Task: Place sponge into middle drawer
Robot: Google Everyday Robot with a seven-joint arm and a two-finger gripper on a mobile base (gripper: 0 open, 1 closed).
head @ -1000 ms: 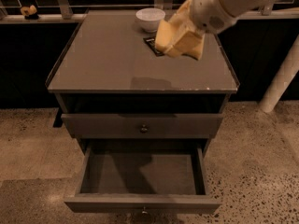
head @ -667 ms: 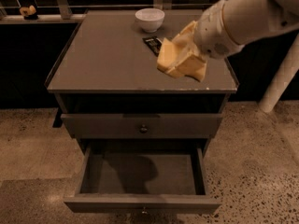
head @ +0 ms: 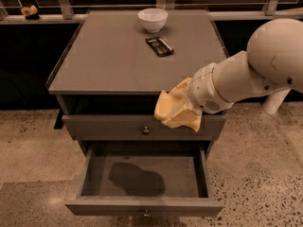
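Camera view, Q&A.

**Q:** Where's the gripper (head: 185, 109), and what's it got?

**A:** It's at the end of the white arm (head: 246, 74), at the cabinet's front right, level w/ the closed upper drawer front (head: 109, 126). The jaws are mostly hidden, but they're clamped on the pale yellow soft sponge with wavy sides (head: 171, 113). The sponge hangs in the air and touches nothing else.

**Q:** And the target?

**A:** The wide shallow grey-brown wooden middle drawer (head: 142, 205) is pulled open below the gripper. A dark shadow (head: 137, 178) on the drawer floor suggests the load is already over the opening.

**Q:** How do you do this step well?

**A:** Judgement: you're at carry-to-drop.
- Lower the sponge & ease it toward the drawer's centre, away from the right wall.
- Pass the upper front's lower edge and its knob (head: 146, 130) w/o brushing them.
- Let go low, b/c a soft block may bounce or hang on the rim.
- Open only once the whole sponge is inside the walls.
- Then lift straight out.

The white round bowl (head: 152, 19) and the small dark flat wrapped bar (head: 159, 46) sit well apart on the tabletop (head: 104, 60), so neither is in the way.
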